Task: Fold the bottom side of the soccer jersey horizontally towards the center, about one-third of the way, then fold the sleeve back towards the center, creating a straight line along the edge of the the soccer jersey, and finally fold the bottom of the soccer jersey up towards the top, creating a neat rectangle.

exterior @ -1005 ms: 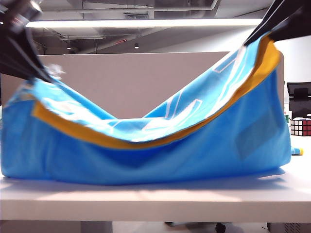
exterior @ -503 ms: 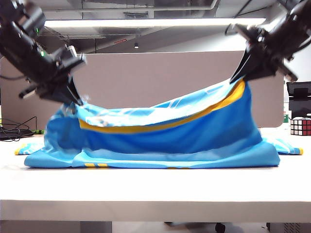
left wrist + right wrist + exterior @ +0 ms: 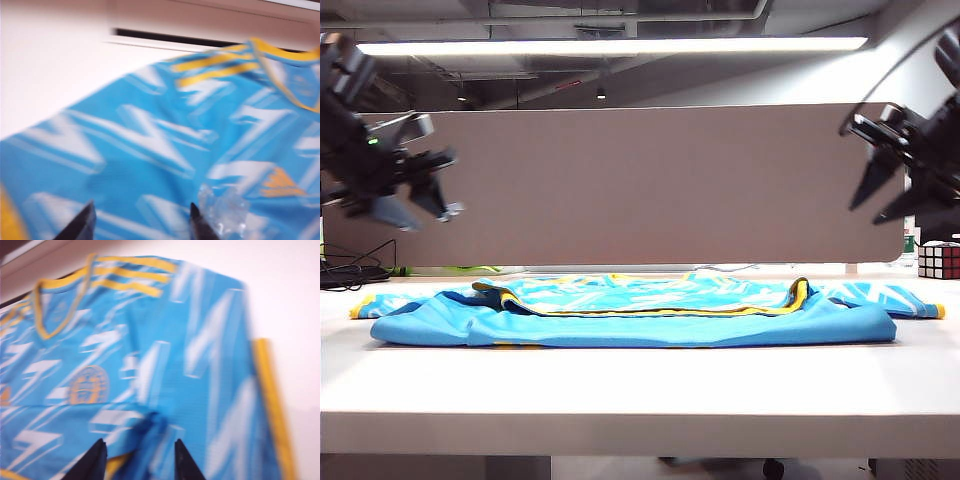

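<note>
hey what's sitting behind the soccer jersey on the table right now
Behind the soccer jersey stands a long beige partition, with a Rubik's cube at far right. The table strip between jersey and partition looks thin.

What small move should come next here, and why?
Probably lower both arms to the soccer jersey and grasp its sleeves. It lies flat on the table, while the left gripper and right gripper hang high, fingers apart, holding nothing.
</note>
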